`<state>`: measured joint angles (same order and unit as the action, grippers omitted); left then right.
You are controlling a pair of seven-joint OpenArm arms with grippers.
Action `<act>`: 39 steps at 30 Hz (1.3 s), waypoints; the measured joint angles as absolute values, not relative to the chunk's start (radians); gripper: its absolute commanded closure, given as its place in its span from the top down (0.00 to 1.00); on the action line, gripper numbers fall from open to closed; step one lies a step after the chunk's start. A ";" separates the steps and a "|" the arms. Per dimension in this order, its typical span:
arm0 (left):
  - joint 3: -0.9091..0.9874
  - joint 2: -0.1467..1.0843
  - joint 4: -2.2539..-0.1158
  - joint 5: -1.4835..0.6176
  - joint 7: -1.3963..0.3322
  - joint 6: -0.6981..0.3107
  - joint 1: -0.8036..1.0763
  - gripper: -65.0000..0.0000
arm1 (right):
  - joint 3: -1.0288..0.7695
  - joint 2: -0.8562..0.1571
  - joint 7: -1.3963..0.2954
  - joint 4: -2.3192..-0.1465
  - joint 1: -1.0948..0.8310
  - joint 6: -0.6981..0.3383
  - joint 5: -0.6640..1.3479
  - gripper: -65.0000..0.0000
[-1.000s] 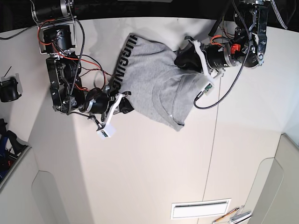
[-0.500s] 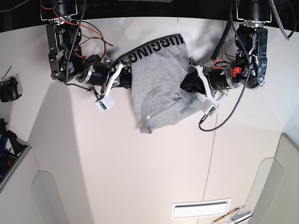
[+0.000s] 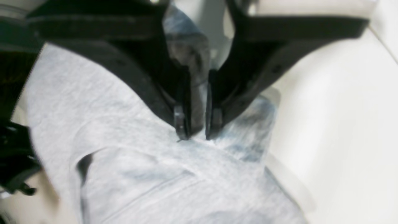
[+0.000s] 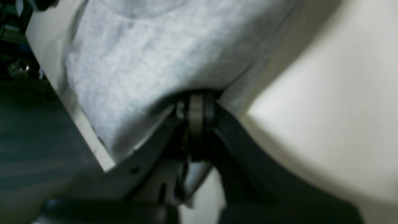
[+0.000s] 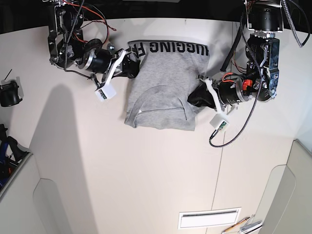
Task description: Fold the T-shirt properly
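Observation:
The heather-grey T-shirt (image 5: 163, 83) lies partly folded at the far middle of the table, with a band of black capital lettering (image 5: 170, 48) along its far edge and a curved seam showing near its front. My right gripper (image 5: 130, 66) is shut on the shirt's left edge. In the right wrist view the right gripper (image 4: 196, 109) pinches a bunch of grey cloth (image 4: 155, 56). My left gripper (image 5: 195, 97) holds the shirt's right edge. In the left wrist view the left gripper (image 3: 196, 133) is shut on a raised fold of the cloth (image 3: 155, 174).
A black object (image 5: 9, 92) sits at the table's left edge. A white slotted plate (image 5: 209, 218) and some pens (image 5: 243, 225) lie near the front right. Clear panels stand at the front left (image 5: 53, 204) and front right (image 5: 282, 195). Loose cables (image 5: 234, 131) hang from the left arm.
Both arms swung the held shirt round: the lettered band turned from the left side to the far edge. The right gripper rose to the far left and the left gripper came nearer.

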<state>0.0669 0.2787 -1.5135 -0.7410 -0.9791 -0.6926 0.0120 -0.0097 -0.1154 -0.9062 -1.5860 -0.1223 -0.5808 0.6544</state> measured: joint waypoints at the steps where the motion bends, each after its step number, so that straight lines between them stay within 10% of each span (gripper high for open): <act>1: 0.067 0.286 -1.523 -0.766 -0.981 -0.693 0.014 0.14 | -0.029 -0.113 -0.906 -1.589 -0.122 -0.581 0.654 0.00; 39: 0.586 0.430 -1.638 -1.143 -1.208 -0.692 0.287 0.14 | -0.270 -0.276 -1.017 -1.597 -0.142 -0.591 0.815 0.00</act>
